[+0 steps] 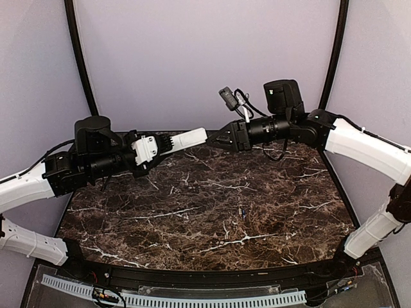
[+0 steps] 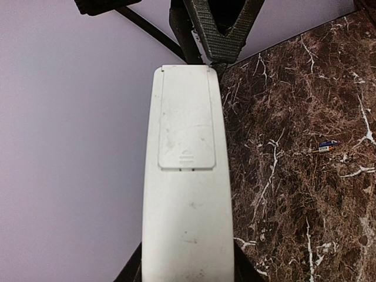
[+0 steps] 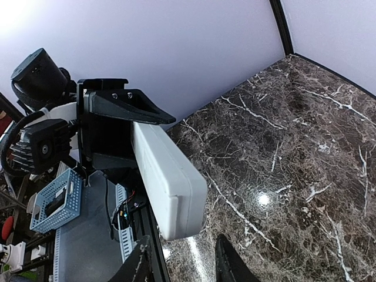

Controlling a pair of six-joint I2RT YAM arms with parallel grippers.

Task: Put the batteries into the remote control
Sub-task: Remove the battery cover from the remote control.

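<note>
One remote control [image 1: 186, 138] is held in the air just left of centre in the top view, above the far edge of the counter [image 1: 160, 218]. It lies roughly level, its long axis running from left to right across the picture. The left claw [image 1: 166, 144] is clenched around its left end, so the white bar juts out freely toward the middle. In the left wrist view its back faces the camera, and the single battery cover [image 2: 187, 120] sits flush and shut at the far end. The right claw [image 1: 217, 137] comes in from the right and meets that free end tip to tip. In the right wrist view its two fingers [image 3: 143, 264] stand partly apart at the bottom of the frame, with the remote's blunt end just above them. They do not pinch it yet. The batteries [image 2: 327, 147] lie on the dark marble counter at the right of the left wrist view, well apart from the remote. They look like two small cylinders close together, though they are too small to count with certainty. Both arms reach in from the lower corners — one from each side.
</note>
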